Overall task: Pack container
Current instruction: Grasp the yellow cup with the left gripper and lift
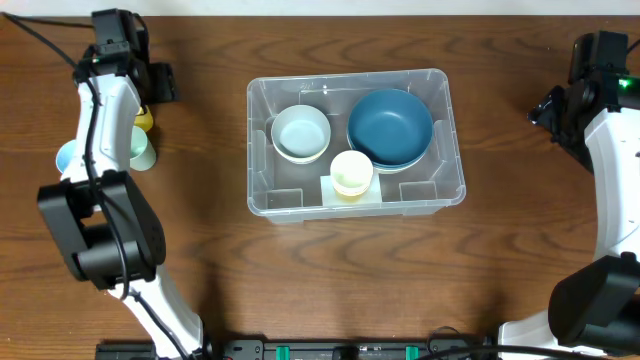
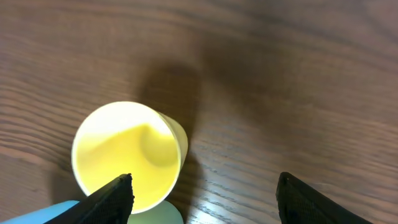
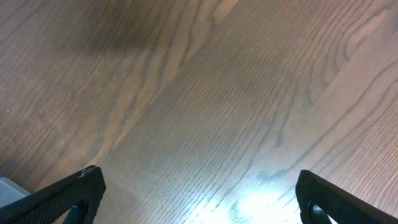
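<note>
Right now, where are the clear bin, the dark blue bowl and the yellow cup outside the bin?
clear container [image 1: 256, 150], overhead view, on its short wall at the picture's left.
dark blue bowl [image 1: 390, 125], overhead view, middle of its inside.
yellow cup [image 2: 127, 155], left wrist view, inside its open mouth.

The left arm [image 1: 108, 110] partly hides the yellow cup [image 1: 146, 120].

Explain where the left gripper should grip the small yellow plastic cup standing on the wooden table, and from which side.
Probably the rim of the small yellow plastic cup, from straight above: it stands upright with its mouth open, so one jaw can drop inside, one outside on its bare-table side. A pale green cup crowds the other side.
</note>
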Motion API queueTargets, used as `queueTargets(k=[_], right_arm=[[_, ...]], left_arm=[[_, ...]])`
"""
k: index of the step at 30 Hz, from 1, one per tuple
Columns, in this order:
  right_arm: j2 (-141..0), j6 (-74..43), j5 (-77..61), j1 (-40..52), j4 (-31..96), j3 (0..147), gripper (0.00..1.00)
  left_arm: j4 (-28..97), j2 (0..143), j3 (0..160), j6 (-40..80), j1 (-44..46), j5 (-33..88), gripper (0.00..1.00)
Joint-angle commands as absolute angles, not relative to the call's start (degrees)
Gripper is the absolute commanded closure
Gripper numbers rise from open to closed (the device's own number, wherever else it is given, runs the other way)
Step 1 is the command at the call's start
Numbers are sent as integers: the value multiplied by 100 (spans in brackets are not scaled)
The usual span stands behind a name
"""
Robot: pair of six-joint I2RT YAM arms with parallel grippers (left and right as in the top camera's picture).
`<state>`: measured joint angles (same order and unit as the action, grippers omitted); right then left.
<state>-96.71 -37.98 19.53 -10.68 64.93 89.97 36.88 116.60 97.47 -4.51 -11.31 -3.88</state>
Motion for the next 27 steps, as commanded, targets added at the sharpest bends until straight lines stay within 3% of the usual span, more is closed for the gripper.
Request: queueTargets(k=[1, 6, 11, 15, 17, 27], right_arm=[[-9671, -3874, 2053, -1092, 6497, 9011, 1], [-9671, -3874, 2053, -1092, 6497, 9008, 1], [-9671, -3874, 2053, -1092, 6497, 9008, 1], [-9671, -3874, 2051, -1092, 6497, 9011, 1], [-9671, -3874, 2053, -1092, 6497, 9008, 1], [-9671, -3874, 2051, -1092, 6497, 9008, 1]], left_arm=[[3726, 12005, 9736, -493, -1229, -504, 26], [3760, 12215, 9736, -491, -1278, -504, 30], [3787, 12237, 9725, -491, -1291, -502, 68], [3857, 12237, 9725, -489, -1291, -504, 81], [3924, 12234, 9725, -489, -1291, -504, 93], [4313, 11773, 9732, -270, -1140, -504, 94]])
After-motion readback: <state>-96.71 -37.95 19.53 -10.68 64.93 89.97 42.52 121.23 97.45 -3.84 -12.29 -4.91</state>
